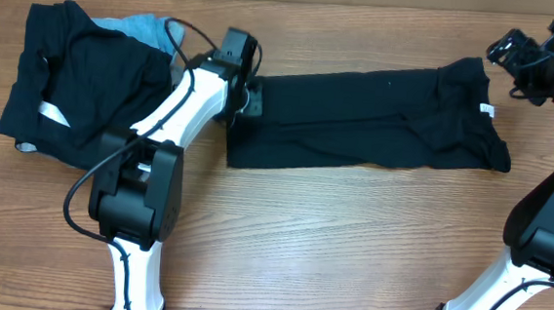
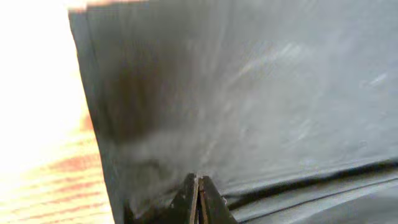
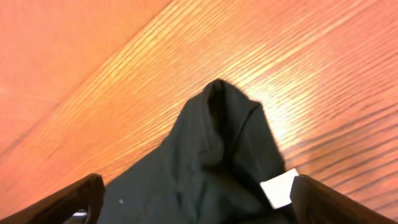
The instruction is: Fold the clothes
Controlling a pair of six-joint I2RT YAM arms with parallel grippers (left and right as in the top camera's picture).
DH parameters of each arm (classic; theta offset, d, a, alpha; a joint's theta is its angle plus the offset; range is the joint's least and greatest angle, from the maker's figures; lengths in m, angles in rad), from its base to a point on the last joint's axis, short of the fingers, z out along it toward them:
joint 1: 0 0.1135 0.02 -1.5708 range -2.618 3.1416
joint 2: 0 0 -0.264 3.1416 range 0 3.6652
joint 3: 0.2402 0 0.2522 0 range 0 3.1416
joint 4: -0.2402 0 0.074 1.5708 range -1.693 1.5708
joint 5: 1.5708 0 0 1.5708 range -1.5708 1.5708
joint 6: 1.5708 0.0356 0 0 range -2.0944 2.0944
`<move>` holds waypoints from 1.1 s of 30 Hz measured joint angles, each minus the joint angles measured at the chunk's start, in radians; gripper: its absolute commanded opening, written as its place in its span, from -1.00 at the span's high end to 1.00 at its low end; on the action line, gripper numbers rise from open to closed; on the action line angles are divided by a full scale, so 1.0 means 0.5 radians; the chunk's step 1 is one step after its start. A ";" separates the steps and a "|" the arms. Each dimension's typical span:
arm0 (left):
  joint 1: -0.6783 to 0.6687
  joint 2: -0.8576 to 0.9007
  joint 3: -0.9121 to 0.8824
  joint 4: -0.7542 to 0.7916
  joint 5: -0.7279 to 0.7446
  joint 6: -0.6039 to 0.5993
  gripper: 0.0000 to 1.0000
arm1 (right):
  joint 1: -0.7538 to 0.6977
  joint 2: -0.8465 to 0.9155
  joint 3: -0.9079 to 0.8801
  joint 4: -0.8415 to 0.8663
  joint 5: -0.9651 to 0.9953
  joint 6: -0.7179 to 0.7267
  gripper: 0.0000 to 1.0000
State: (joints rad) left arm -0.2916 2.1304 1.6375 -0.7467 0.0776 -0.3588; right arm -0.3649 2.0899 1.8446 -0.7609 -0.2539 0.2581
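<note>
Over the T-shirt, the left gripper is shut on nothing.

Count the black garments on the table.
2. The black T-shirt lies folded into a long strip mid-table; a black garment with a white strip label is heaped at far left with a light-blue garment. Others may be hidden beneath it.

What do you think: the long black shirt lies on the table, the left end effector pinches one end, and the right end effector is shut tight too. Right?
Not quite. The right end effector is open, not shut: the right wrist view shows its fingers spread wide over the black shirt. The left end effector is shut, but pinches neither end.
</note>
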 measured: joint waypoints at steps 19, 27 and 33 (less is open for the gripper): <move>0.000 0.000 0.347 -0.066 -0.057 0.001 0.92 | 0.090 0.520 0.038 -0.300 0.196 0.093 0.93; 0.000 0.000 0.347 -0.063 -0.174 0.001 0.92 | 0.037 0.520 0.067 -0.390 0.195 0.105 0.92; 0.000 0.000 0.347 -0.062 -0.191 0.000 0.60 | 0.008 0.569 0.602 -0.711 0.111 0.111 -0.23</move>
State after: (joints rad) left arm -0.2916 2.1304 1.8111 -0.7776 -0.0177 -0.3588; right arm -0.3607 2.3745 2.1456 -1.1164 -0.1982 0.3138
